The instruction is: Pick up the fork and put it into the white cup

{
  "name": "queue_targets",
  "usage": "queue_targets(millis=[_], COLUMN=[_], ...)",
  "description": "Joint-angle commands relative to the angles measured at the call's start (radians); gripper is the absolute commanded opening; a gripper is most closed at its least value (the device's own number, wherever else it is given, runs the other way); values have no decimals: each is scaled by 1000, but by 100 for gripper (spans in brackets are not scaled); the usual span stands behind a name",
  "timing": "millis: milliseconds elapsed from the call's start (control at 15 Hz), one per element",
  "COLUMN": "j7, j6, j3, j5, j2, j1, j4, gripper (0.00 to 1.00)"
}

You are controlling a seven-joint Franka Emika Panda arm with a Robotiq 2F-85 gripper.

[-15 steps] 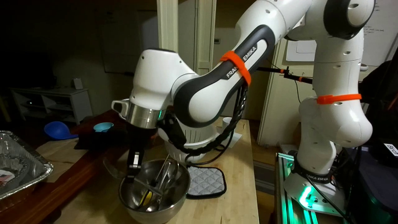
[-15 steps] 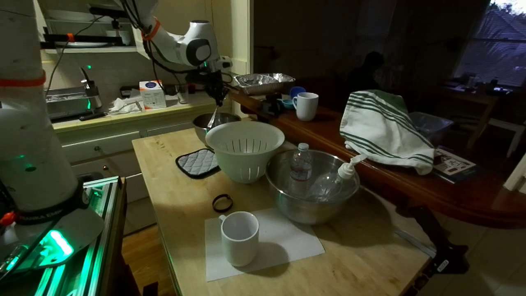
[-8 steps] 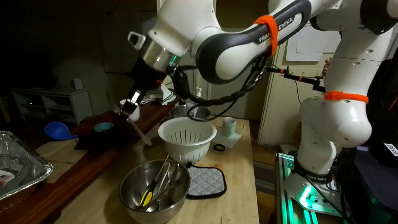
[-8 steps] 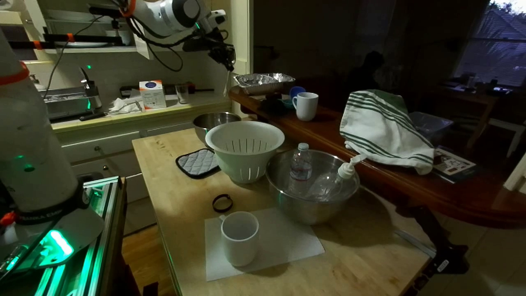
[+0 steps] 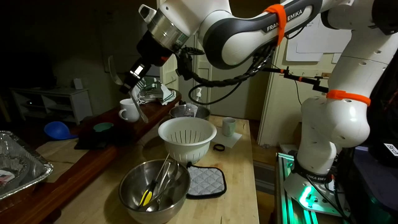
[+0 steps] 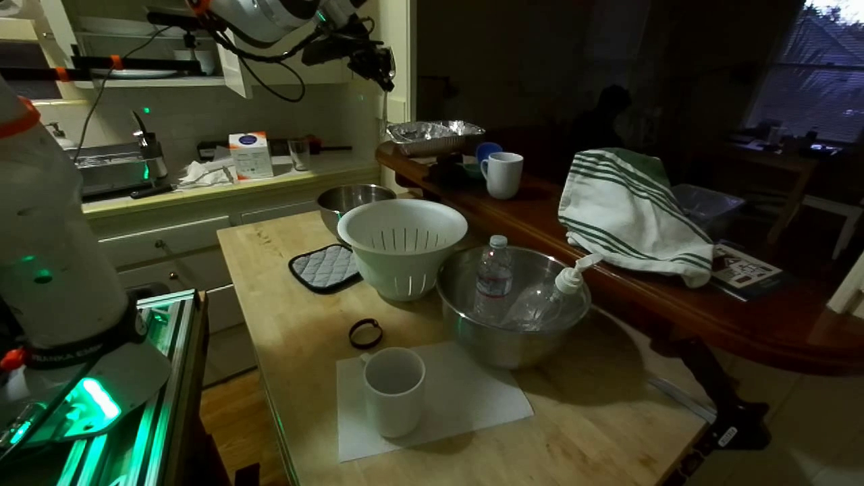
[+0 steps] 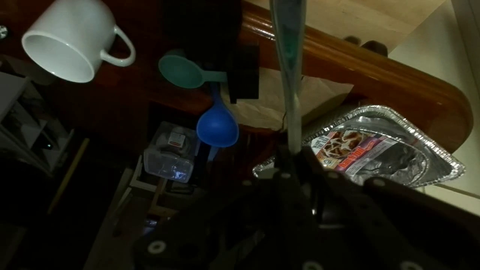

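Note:
My gripper [image 5: 125, 88] is shut on the fork, a slim metal utensil [image 5: 140, 109], and holds it in the air above the dark wooden ledge. One end points up, the other slants down; tines cannot be made out. The gripper [image 6: 385, 82] and the fork [image 6: 385, 108] also show in an exterior view. In the wrist view the fork [image 7: 293, 112] runs up from the fingertips [image 7: 294, 152]. The white cup [image 5: 129, 112] stands upright on the ledge, just beyond the fork's lower end in that view. It also shows at the ledge [image 6: 504, 177] and in the wrist view [image 7: 71, 43].
A steel bowl [image 5: 130, 202] with several utensils, a white colander [image 5: 186, 149] and a pot holder [image 5: 206, 183] are on the table. A pale cup [image 6: 395, 405] stands on paper. A blue ladle [image 7: 217, 125], foil tray [image 7: 446, 165] and towel [image 6: 628, 216] lie along the ledge.
My gripper has risen from above the steel bowl with the fork and moved over toward the ledge near the white cup. The fork is tilted along with the gripper.

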Motion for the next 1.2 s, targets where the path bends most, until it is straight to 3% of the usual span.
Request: queue_targets(millis=[0, 200, 533, 667, 733, 933, 1000, 1133], j7=[155, 235, 427, 436, 386, 401, 403, 432], j6=[48, 91, 242, 236, 218, 219, 219, 231], j3=[1, -25, -33, -44, -46, -50, -49, -54], j5=[-120, -176, -304, -275, -260, -260, -260, -279], j2=[-18, -31, 83, 139, 63, 124, 131, 177], j1=[-86, -160, -297, -313, -297, -311, -311, -321], j4=[40, 88, 268, 340, 253, 320, 326, 360], gripper=[2, 2, 2, 2, 10, 10, 2, 2])
